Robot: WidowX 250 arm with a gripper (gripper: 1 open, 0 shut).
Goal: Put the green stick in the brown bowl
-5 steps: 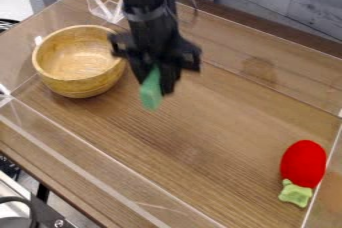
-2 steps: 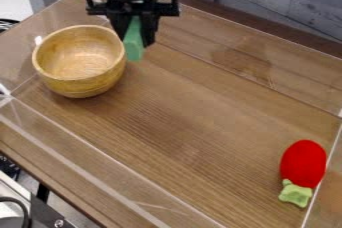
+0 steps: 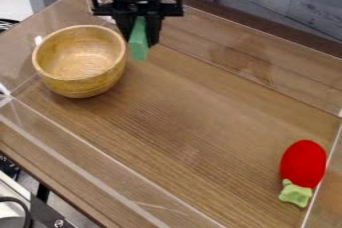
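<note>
The green stick [image 3: 138, 40] hangs upright in the air, pinched at its top by my gripper [image 3: 136, 20], which is shut on it. It sits just right of the brown bowl [image 3: 80, 60], above the level of the bowl's rim. The bowl is a light tan wooden one standing at the left of the wooden tabletop, and its inside holds nothing. The arm's dark body comes down from the top of the camera view and hides the stick's upper end.
A red strawberry-like toy [image 3: 303, 162] with a small pale-green piece [image 3: 294, 193] lies at the front right. Clear plastic walls [image 3: 80, 162] ring the tabletop. Grey boards run along the back.
The gripper has carried the stick up and to the back-left, from mid-table to beside the bowl's right rim. Over the last half second it barely shifted.
</note>
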